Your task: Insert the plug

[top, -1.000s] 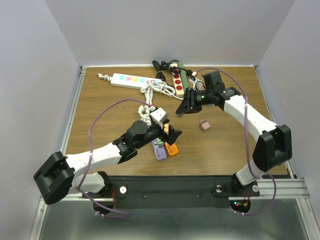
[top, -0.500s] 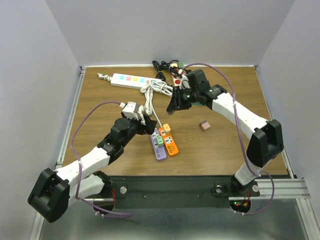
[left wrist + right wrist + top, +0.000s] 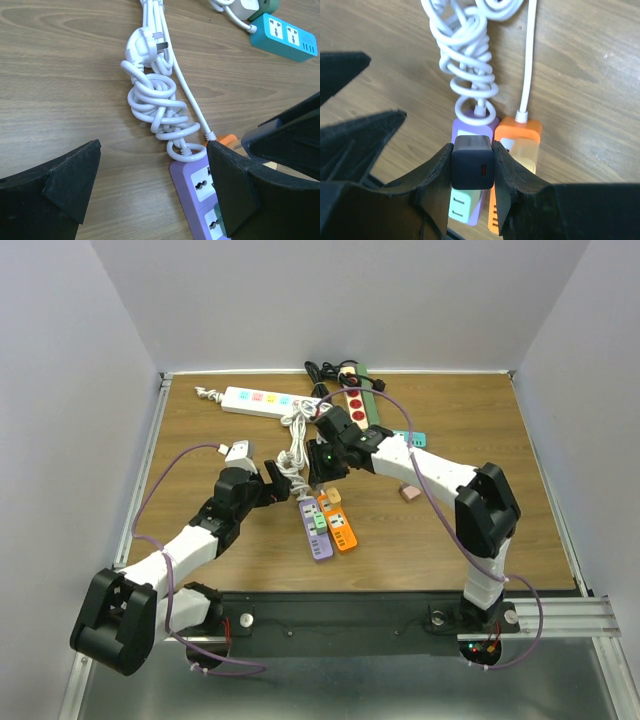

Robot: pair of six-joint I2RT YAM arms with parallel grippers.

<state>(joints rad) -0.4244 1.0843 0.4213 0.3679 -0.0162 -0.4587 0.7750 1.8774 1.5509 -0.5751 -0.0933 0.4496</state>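
Jaws of the right gripper [image 3: 472,155] clamped tight on a black cube-shaped plastic plug [image 3: 472,167]; jaws of the left gripper [image 3: 154,150] spread wide, gripping nothing.

From above, on the brown wooden table [image 3: 200,540]: long white power strip [image 3: 258,400] at 11 o'clock, purple power strip [image 3: 318,535] and orange power strip [image 3: 343,530] flush together near the middle, knotted white cable [image 3: 295,452] at 12 o'clock of them, small pink block [image 3: 409,492] at 3 o'clock. Black plug hidden there beneath the right gripper.

Shown by the right wrist: plug poised over the purple strip's cable end, mint-green socket block [image 3: 460,207] at 6 o'clock of it. Shown only by the left wrist: white pronged plug [image 3: 142,47] at the cable's 12 o'clock end.

Contact between black plug and purple strip: cannot tell. Purple strip partly covered by fingers in both wrist views.
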